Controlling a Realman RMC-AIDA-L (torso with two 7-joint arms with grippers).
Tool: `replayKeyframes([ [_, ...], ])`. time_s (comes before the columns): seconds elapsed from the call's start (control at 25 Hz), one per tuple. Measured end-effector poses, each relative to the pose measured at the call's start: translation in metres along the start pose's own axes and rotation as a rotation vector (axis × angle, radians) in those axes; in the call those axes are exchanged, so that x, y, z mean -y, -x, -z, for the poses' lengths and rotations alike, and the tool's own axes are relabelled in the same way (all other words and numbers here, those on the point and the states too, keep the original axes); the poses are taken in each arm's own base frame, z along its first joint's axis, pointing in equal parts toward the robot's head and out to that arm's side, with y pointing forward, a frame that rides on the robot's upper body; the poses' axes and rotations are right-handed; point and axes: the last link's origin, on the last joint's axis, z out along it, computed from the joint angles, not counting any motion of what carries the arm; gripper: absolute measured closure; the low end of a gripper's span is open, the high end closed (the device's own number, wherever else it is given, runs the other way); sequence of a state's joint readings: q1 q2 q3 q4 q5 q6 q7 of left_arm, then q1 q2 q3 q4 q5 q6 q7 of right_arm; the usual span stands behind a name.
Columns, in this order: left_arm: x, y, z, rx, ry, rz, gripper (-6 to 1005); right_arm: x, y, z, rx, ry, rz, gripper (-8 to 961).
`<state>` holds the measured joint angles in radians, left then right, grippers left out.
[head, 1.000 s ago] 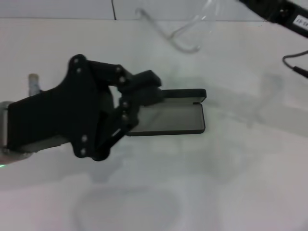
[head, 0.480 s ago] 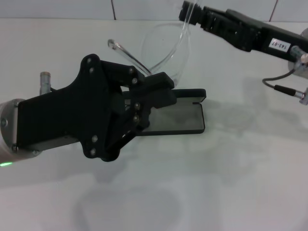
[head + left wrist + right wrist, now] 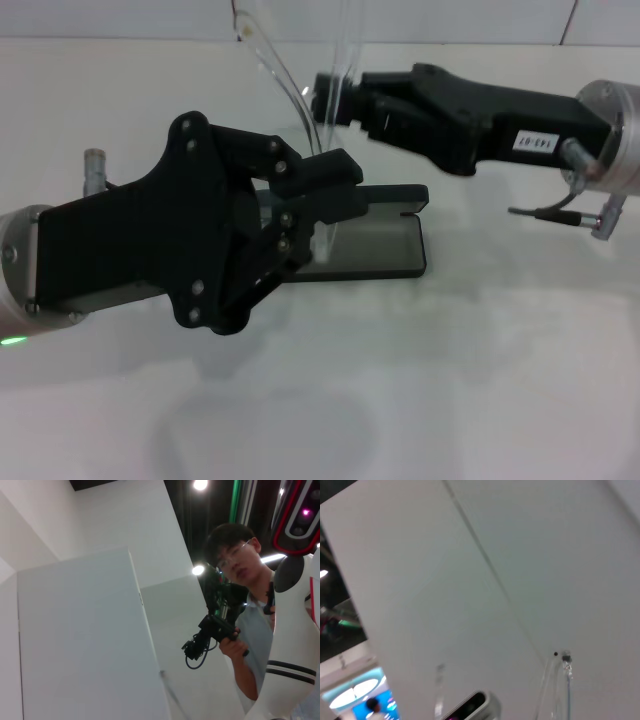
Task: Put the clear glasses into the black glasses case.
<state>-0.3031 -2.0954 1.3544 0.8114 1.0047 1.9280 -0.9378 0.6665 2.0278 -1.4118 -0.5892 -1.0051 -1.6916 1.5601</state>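
**Clear glasses held above open black case; left gripper high above the case's left end**

Nearest the head camera, the left gripper [image 3: 335, 188] extends from the left over the white table [image 3: 480, 380]. Its black fingers [image 3: 318, 172] lie close together over the left end of the black glasses case [image 3: 385, 245]; they are well above the case and do not pinch it.

The case lies flat on the table, open, its grey lining facing up and its raised rear edge toward the far side.

Beyond it, the right gripper [image 3: 335, 100] reaches in from the right, above the case's far edge. Its fingers are clamped on the clear glasses [image 3: 345, 45], which hang in the air. One thin temple arm [image 3: 328, 225] drops nearly upright, its tip in the air well above the case's lining. The other curves up and left toward the far wall [image 3: 120, 18].

The wrist views add nothing on the case's position.
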Motion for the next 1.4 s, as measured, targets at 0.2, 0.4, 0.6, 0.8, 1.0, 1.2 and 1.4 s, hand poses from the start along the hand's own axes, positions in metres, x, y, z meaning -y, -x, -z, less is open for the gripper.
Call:
replayKeyframes([
  [0.2, 0.0, 0.0, 0.0, 0.0, 0.0, 0.0, 899, -0.007, -0.001, -0.01, -0.049, 0.058, 0.036, 899],
  [0.4, 0.001, 0.0, 0.0, 0.001, -0.002, -0.002, 899, -0.01, -0.003, -0.012, -0.059, 0.075, 0.037, 899],
  [0.6, 0.002, 0.0, 0.001, 0.004, -0.008, -0.004, 899, -0.013, -0.004, -0.016, -0.077, 0.101, 0.045, 899],
  [0.8, 0.002, 0.0, 0.001, 0.006, -0.012, -0.006, 899, -0.015, -0.004, -0.017, -0.084, 0.108, 0.053, 899],
  [1.0, 0.003, -0.001, 0.001, 0.004, -0.019, -0.009, 899, -0.011, -0.002, -0.012, -0.072, 0.075, 0.056, 900],
  [1.2, 0.005, -0.005, 0.004, -0.016, -0.043, -0.023, 899, -0.005, 0.003, -0.003, -0.051, 0.016, 0.069, 900],
  [1.4, 0.003, -0.006, 0.007, -0.019, -0.056, -0.024, 899, 0.004, 0.008, 0.009, -0.082, -0.056, 0.083, 901],
])
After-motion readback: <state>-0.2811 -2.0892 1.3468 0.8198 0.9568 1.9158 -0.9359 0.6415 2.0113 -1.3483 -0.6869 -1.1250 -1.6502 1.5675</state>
